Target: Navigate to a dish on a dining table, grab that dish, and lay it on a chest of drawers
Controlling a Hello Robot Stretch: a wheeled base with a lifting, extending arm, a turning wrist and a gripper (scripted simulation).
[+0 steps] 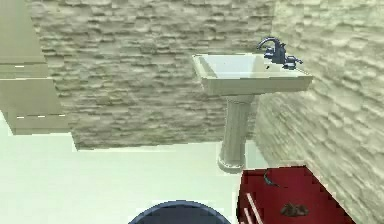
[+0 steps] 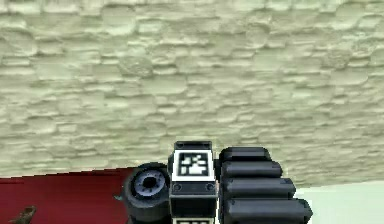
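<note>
Arm side view: the claw (image 2: 148, 192) is a dark round body at the near bottom edge, just left of the white square marker with black marks (image 2: 192, 165). Stacked dark square arm segments (image 2: 255, 185) sit just right of the marker. Claw tip can't be made out, so can't tell its state or whether it holds anything. Near left, beside and behind the claw, is a dark red flat wooden surface (image 2: 70, 195). A small dark blob (image 2: 25, 214) lies on it at the near left corner of the picture, too small to name. Far side is a rough beige stacked-stone wall (image 2: 190, 80), and a pale floor strip (image 2: 350, 195) runs at near right.

Dish: can't tell where it is relative to the claw. Nothing here has a shape I can call a dish.

Forward view: a white ceramic pedestal sink (image 1: 240, 75) with a dark metal faucet (image 1: 275, 50) stands in the far right corner, where two stone walls (image 1: 130, 70) meet. Pale floor (image 1: 110, 180) takes the left and middle. A cream cabinet with horizontal panel lines (image 1: 30, 90) is at far left, against the wall. The dark red surface (image 1: 300, 185) is at near right, just in front of the sink's pedestal. It carries a small dark blob (image 1: 293, 210) that can't be identified. A dark blue rounded shape (image 1: 185, 212) is at the near bottom edge, left of the red surface.
</note>
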